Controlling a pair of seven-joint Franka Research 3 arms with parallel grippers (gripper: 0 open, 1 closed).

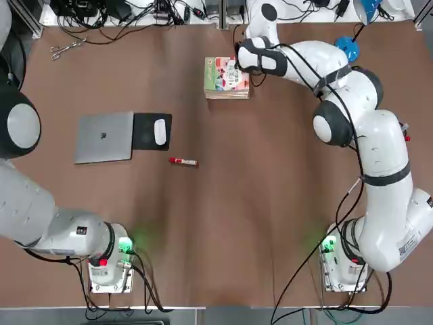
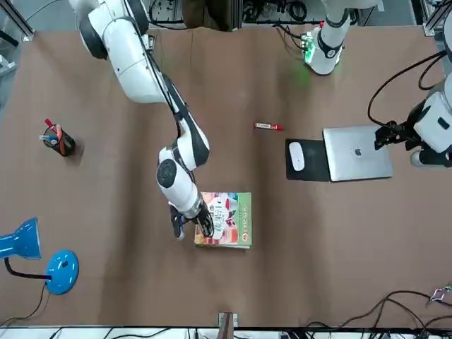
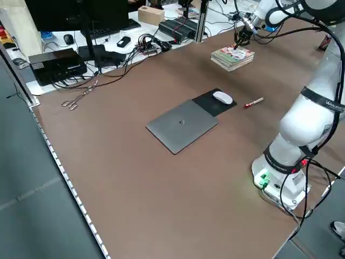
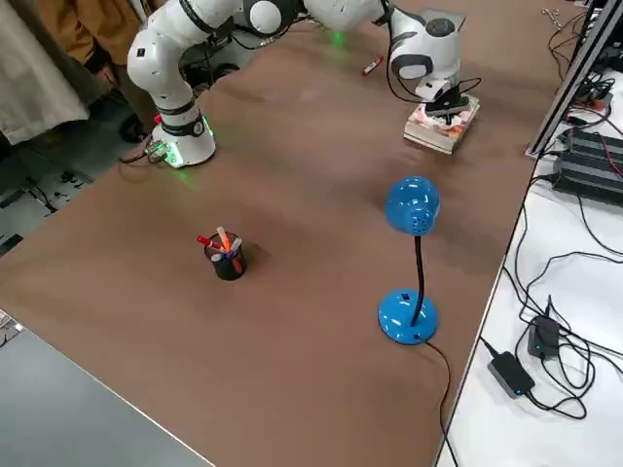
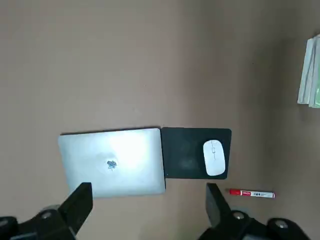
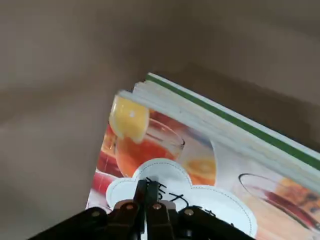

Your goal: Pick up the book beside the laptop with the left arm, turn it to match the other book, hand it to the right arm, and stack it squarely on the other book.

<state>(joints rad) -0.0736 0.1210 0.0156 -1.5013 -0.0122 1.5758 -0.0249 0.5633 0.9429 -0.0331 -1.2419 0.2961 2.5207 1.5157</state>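
My right gripper (image 2: pixel 191 224) hovers with jaws clenched over the book (image 1: pixel 227 75), which lies on the other book (image 1: pixel 227 94) at twelve o'clock on the table (image 1: pixel 257 203). My left gripper (image 5: pixel 150 210) (jaws released, empty) hangs above the laptop (image 1: pixel 104 137) at nine o'clock.

Book (image 1: pixel 227 75), fruit-drink cover with green band, lies flat atop other book (image 1: pixel 226 95), far side. Laptop (image 1: pixel 104 137) closed, flat, near left.

Other book (image 3: pixel 230 63) mostly hidden under book (image 1: pixel 226 74)
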